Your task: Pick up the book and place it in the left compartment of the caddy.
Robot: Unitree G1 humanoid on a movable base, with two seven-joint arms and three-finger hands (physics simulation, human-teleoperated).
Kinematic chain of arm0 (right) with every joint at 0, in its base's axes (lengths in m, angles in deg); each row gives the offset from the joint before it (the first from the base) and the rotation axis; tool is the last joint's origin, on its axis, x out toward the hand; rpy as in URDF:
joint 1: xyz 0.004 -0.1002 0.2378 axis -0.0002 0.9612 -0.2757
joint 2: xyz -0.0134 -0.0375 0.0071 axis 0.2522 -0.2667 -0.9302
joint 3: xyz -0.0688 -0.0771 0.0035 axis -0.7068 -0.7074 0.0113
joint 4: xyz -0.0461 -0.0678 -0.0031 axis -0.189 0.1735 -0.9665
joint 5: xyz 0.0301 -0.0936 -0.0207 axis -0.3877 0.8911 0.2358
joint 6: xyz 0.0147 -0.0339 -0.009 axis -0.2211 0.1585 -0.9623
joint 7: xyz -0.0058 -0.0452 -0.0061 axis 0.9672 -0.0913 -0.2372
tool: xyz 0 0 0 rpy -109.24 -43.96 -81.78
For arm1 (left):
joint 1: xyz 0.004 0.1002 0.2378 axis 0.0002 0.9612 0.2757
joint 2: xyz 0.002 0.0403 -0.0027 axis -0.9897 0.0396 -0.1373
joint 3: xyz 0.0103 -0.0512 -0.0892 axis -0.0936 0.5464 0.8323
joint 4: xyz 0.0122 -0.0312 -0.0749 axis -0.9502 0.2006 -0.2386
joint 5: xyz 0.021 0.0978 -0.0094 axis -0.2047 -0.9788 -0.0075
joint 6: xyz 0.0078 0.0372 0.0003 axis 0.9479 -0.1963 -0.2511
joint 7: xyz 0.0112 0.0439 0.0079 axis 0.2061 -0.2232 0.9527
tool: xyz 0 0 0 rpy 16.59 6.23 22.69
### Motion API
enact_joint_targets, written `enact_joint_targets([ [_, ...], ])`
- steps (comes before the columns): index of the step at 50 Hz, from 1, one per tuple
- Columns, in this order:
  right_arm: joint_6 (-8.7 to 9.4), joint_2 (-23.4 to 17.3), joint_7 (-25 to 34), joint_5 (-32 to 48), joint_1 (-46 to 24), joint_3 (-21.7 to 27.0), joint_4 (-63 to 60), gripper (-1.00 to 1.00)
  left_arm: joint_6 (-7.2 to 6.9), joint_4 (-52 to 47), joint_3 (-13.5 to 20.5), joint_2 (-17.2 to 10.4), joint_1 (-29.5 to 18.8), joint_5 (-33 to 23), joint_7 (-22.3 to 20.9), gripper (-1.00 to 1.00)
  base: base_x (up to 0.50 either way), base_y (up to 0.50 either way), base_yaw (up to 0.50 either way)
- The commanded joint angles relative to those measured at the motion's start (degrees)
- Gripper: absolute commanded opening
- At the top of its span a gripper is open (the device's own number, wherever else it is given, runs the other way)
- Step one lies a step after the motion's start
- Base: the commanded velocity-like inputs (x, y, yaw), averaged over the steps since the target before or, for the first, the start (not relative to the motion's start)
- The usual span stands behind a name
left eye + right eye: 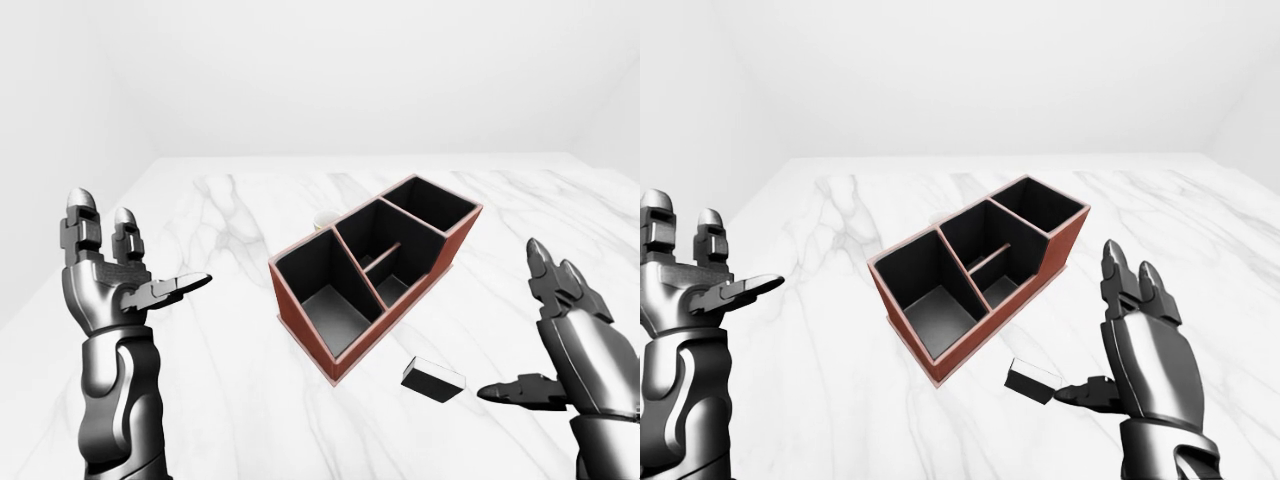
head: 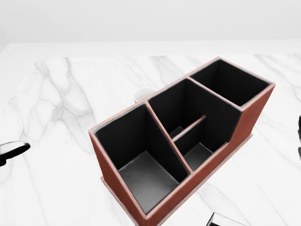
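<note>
I've got both arms raised: left robot hand (image 1: 120, 275) and right robot hand (image 1: 1140, 345) spread wide, gripping nothing. The book (image 1: 433, 379) lies flat on the marble bench (image 1: 220, 400), lower right of the left-eye view, just beside the brown caddy (image 1: 375, 270) (all compartments bare).

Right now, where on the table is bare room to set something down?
Bare marble lies between the left robot hand and the caddy, and above the caddy toward the table's top edge. It is crowded between the caddy, the book and the right robot hand.
</note>
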Motion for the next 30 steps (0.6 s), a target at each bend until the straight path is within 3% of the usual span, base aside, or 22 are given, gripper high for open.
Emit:
enact_joint_targets([
  [1, 0.00, -7.4, 0.0, 2.0, 2.2, -10.4, 0.8, 1.00, 0.00, 1.7, -2.9, 1.3, 0.9, -3.1, 0.3, 1.00, 0.00, 0.00, 0.00],
  [16, 0.00, -11.5, 0.0, -6.3, 2.2, -10.1, 6.2, 1.00, 0.00, 1.9, -3.0, 1.3, 0.9, -3.1, 0.3, 1.00, 0.00, 0.00, 0.00],
  [30, 0.00, -11.6, 0.0, -16.0, 5.0, -8.5, 10.4, 1.00, 0.00, 1.7, -2.8, 1.2, 1.0, -2.9, 0.3, 1.00, 0.00, 0.00, 0.00],
])
